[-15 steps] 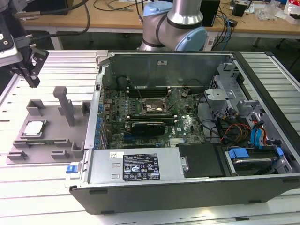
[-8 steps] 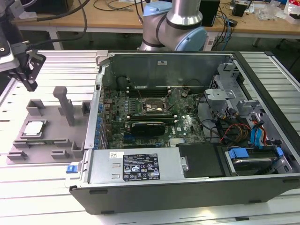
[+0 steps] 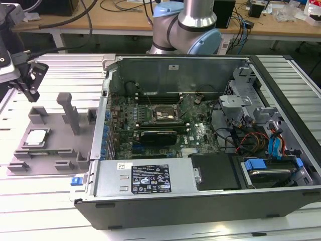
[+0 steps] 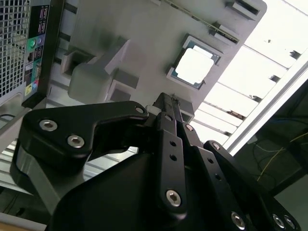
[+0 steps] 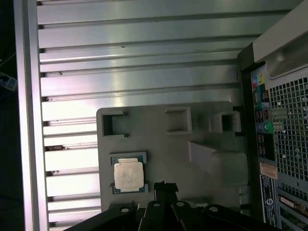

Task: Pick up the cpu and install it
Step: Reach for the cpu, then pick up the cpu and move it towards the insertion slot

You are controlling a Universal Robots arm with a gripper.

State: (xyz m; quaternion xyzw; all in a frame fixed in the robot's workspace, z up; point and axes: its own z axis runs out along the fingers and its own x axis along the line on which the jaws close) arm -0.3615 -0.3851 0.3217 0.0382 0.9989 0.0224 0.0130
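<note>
One square cpu [image 3: 36, 137] lies flat in a recess of the grey tray [image 3: 52, 153], silvery top up. Being square, it has no long axis, and its edges run in line with the tray's. My gripper [image 3: 33, 95] hangs above the tray, jaws closed on nothing and clear of the chip. In both wrist views my fingertips [image 4: 166, 102] sit near the cpu. The exterior view adds the open computer case [image 3: 200, 165] beside the tray, with its socket [image 3: 163, 114]. Everything rests on a ribbed aluminium table [image 5: 144, 48]; cluttered benches [image 3: 125, 20] stand behind.

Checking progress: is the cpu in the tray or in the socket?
In the tray: the cpu lies flat in its recess, claw apart from it.
</note>
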